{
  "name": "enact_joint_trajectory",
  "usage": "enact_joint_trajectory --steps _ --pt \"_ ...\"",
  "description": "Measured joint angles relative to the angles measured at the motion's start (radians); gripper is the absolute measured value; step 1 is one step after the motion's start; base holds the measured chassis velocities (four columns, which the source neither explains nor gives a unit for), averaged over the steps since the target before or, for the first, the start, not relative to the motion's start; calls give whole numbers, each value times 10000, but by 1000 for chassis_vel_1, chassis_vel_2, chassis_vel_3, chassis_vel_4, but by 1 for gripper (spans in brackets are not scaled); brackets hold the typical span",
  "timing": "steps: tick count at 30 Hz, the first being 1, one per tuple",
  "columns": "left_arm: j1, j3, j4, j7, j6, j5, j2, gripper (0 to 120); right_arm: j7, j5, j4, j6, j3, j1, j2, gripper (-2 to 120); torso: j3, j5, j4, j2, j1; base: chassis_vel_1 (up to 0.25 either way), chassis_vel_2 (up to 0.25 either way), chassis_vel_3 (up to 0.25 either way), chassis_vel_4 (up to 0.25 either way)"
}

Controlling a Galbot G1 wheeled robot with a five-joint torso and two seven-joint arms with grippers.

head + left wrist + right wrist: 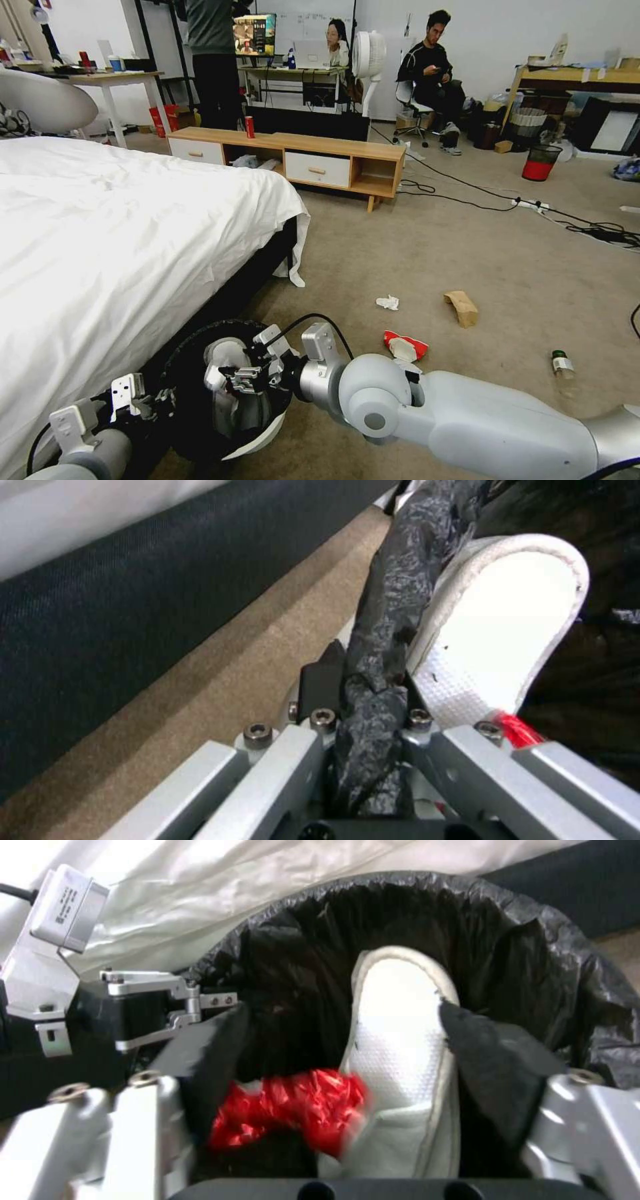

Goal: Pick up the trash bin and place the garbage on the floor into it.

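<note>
From the head camera I see the trash bin [200,427] beside the bed [100,253], near the bed's foot corner. My left gripper [143,400] pinches the bin's bagged rim; my right gripper [243,381] hangs over its mouth, next to a white slipper [223,373] inside. A tissue [387,303], brown paper bag [461,308], red-and-white wrapper [405,347] and small bottle [563,364] lie on the floor [467,253].

Left wrist camera: the jaws are clamped on the black bag rim [380,690].

Right wrist camera: my fingers [487,1060] stand spread apart, with a crumpled red wrapper [287,1115] between them beside the slipper.
</note>
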Motion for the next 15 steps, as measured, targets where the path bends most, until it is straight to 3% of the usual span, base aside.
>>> enact_joint_trajectory --steps 5,15 --pt "29 -7 17 12 0 16 -6 2 -5 -113 19 122 204 18 28 99 0 0 0 0 0 0 0 0 0" --pt "80 -71 74 49 0 49 33 2 -325 -32 691 464 1965 70 -383 100 0 0 0 0 0 0 0 0 0"
